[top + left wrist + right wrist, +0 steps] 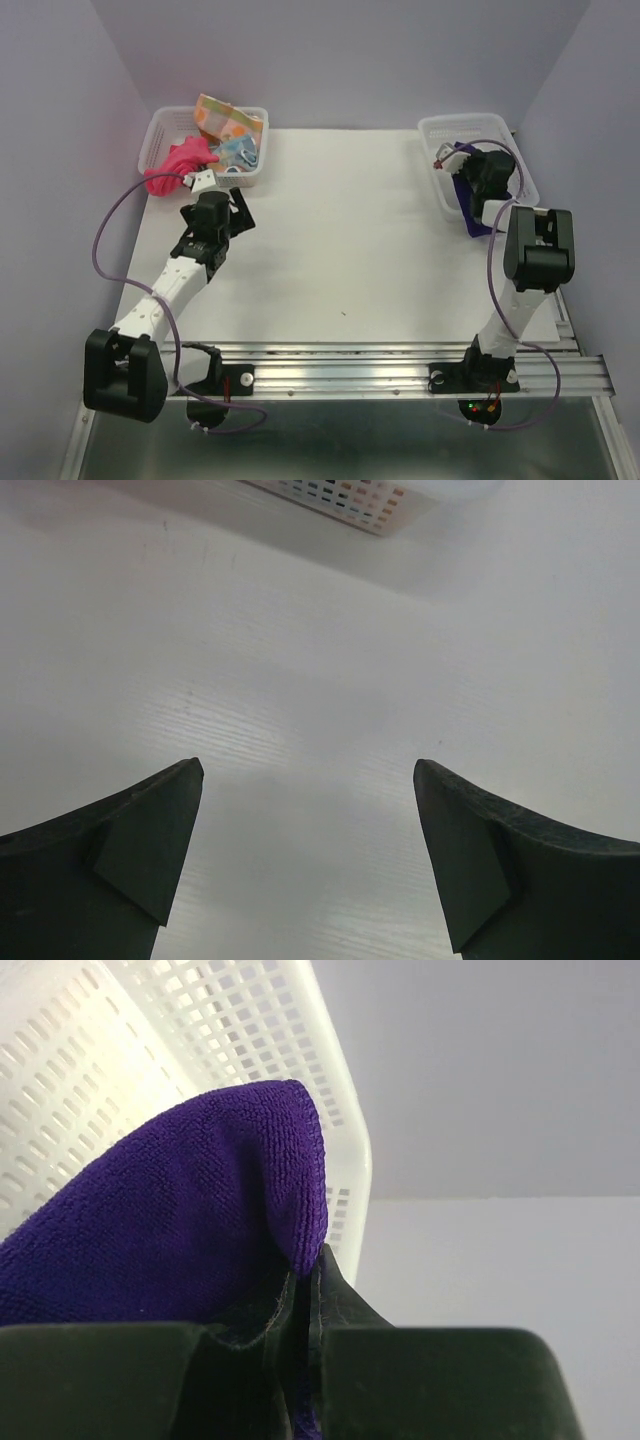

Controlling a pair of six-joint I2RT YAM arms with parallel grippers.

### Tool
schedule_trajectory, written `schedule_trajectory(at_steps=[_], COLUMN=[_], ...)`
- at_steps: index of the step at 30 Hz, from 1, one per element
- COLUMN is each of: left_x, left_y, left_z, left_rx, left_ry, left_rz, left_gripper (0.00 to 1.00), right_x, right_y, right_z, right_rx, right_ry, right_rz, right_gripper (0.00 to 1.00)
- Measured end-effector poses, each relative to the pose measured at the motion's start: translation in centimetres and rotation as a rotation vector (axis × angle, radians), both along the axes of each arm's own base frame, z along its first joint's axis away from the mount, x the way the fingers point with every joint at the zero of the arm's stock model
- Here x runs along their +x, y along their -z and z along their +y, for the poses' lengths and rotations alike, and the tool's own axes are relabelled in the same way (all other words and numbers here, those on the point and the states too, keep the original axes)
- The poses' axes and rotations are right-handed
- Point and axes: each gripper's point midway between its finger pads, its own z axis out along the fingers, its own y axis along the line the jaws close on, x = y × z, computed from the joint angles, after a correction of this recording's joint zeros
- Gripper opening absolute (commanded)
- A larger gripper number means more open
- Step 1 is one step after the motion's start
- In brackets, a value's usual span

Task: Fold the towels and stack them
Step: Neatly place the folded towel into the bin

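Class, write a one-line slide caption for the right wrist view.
Right hand pinching a corner of the dark purple towel, with the white mesh basket behind it.

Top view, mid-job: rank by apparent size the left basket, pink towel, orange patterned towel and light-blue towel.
1. left basket, clearly the largest.
2. pink towel.
3. orange patterned towel, close to the pink one; both are bunched, so this order is unsure.
4. light-blue towel, only partly showing.

Open tabletop (340,250) lies free between left basket (165,118) and right basket (450,128).
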Motion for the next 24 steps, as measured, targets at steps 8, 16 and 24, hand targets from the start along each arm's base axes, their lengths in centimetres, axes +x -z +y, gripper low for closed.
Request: schedule_trajectory(at_steps=[8, 16, 24], left_x=[0.1, 0.2, 0.3], left_y=[1.5, 1.8, 2.9], left_z=[0.0, 0.1, 0.2], left_rx=[0.017, 0.025, 0.037], left_ry=[0.002, -0.003, -0.008], left_rz=[0.046, 0.056, 0.087], left_gripper=[0.99, 0.99, 0.99], right_x=[2.2, 3.9, 4.6], right_y=[2.1, 3.8, 4.7], right_z=[-0.1, -0.3, -0.4], right_rx=[0.025, 0.049, 0.050], right_ry=[-0.001, 0.000, 0.004], right_rz=[-0.005, -0.015, -0.037], right_gripper=[0.01, 0.01, 0.01])
